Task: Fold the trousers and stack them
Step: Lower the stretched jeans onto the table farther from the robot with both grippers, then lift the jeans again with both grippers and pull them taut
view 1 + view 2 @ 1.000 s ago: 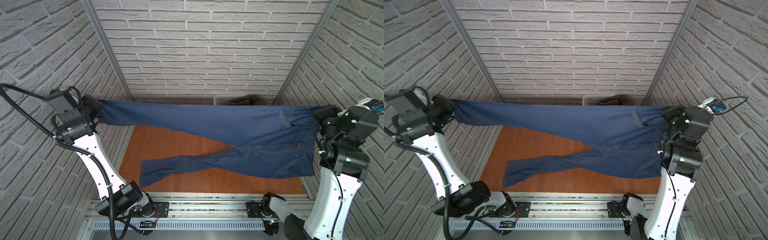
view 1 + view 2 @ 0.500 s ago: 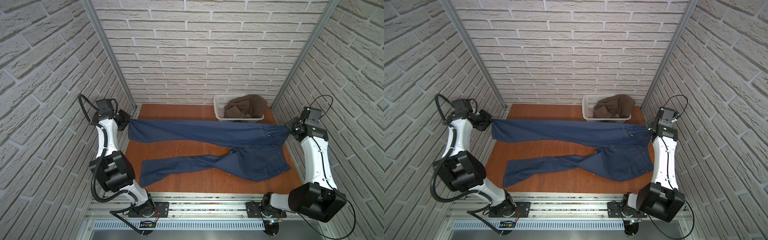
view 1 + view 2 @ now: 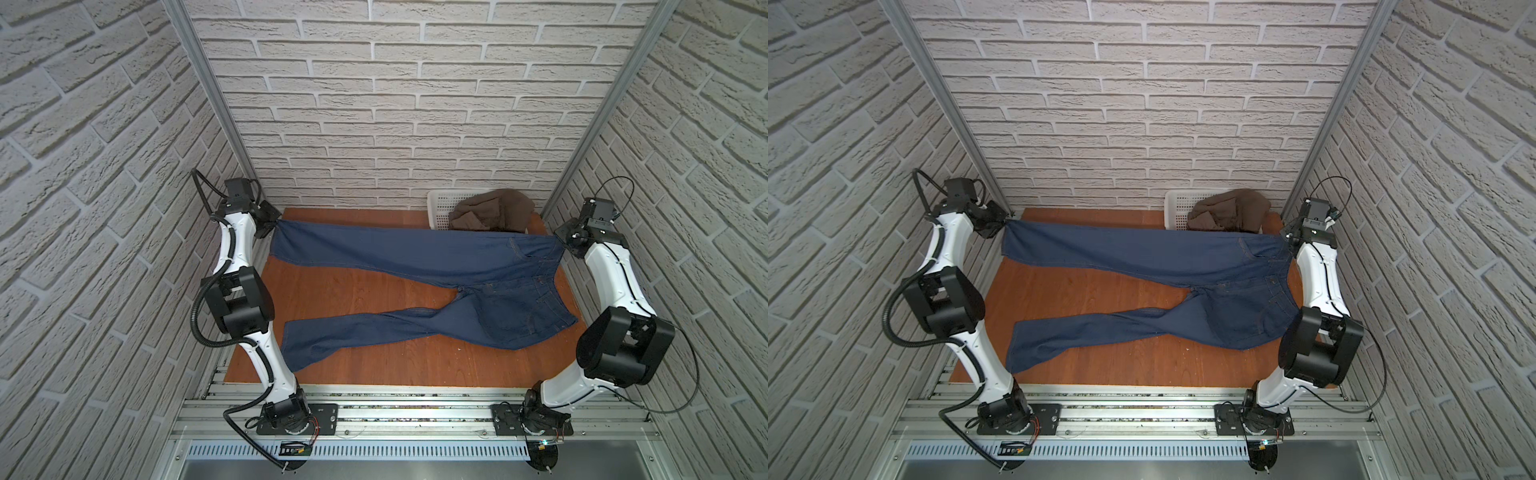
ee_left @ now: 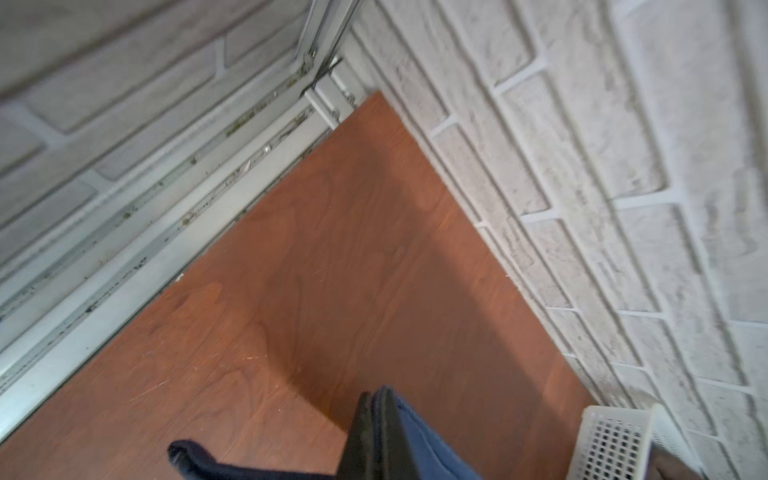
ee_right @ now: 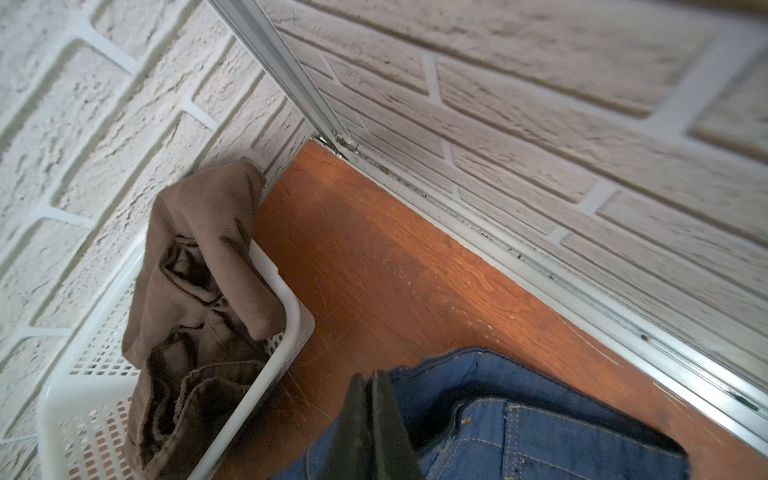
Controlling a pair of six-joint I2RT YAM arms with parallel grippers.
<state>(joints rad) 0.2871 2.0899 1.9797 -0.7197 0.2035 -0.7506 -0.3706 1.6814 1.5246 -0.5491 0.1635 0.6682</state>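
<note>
Holding the trousers [image 3: 498,299] strung across the upper middle of both top views, with one leg pulled into a long band from left to right and lifted off the worktop [image 3: 353,291] at both gripped ends. Pinches the hem of that leg in the left hand [image 3: 274,223] at the left edge of the board, clenched on the denim. Grips the waistband corner in the right hand [image 3: 562,243] at the right edge, likewise closed tight on cloth.

Cannot make out either set of fingertips from above, since both are lost in fabric and dark housing. Shows them only in the wrist views: black pads [image 4: 370,436] pressed together with blue cloth coming out beside them, and dark fingers [image 5: 370,428] closed at the waistband, with orange stitching showing and the rest cut off by the frame edge. Also shows a dark curled shape in the left wrist view, too blurred to identify.

Leaves the second leg lying flat on the wood toward the lower left of both top views, with the seat and hips draped at centre right. Hides the outer hip edge behind the right arm [image 3: 1316,278] in a top view. Meets the white basket [image 3: 438,203] at upper right along the raised leg, making the near wall hard to follow under the heaped brown garment [image 3: 494,212]. Cannot pick out a button or patch.
</note>
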